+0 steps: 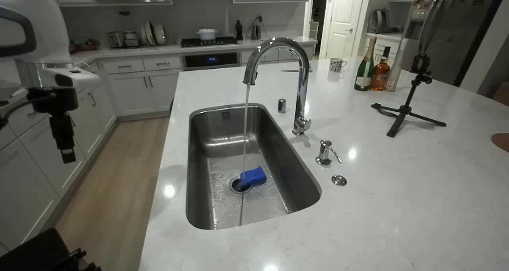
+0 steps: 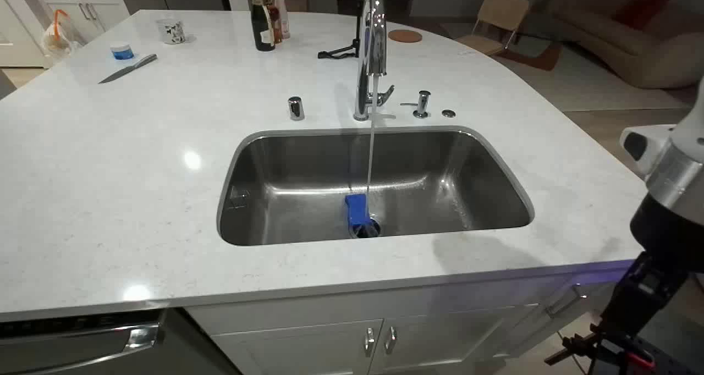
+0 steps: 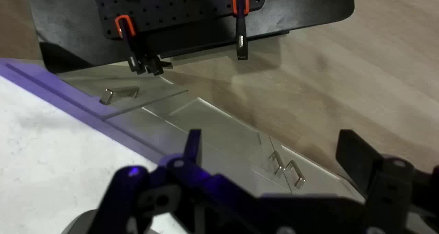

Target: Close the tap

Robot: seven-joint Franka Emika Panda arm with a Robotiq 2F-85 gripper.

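The tap (image 1: 301, 100) is a tall chrome gooseneck behind the sink, and it also shows in an exterior view (image 2: 377, 39). Its small side lever (image 2: 386, 95) sticks out from the lower body; it also shows in an exterior view (image 1: 305, 124). A thin stream of water (image 1: 245, 124) runs from the spout into the sink (image 2: 308, 158). My gripper (image 3: 270, 138) is open and empty in the wrist view. It hangs pointing down beside the counter, over the floor, well apart from the tap (image 1: 68, 155). The tap is out of the wrist view.
A blue block (image 1: 253, 177) lies by the drain. A soap dispenser (image 1: 325, 151), a short chrome fitting (image 1: 282, 105) and a flat cap (image 1: 339, 180) stand near the tap. A black tripod (image 1: 405, 111) and bottles (image 1: 365, 68) are farther off. Clamps (image 3: 241, 38) sit on the black base table.
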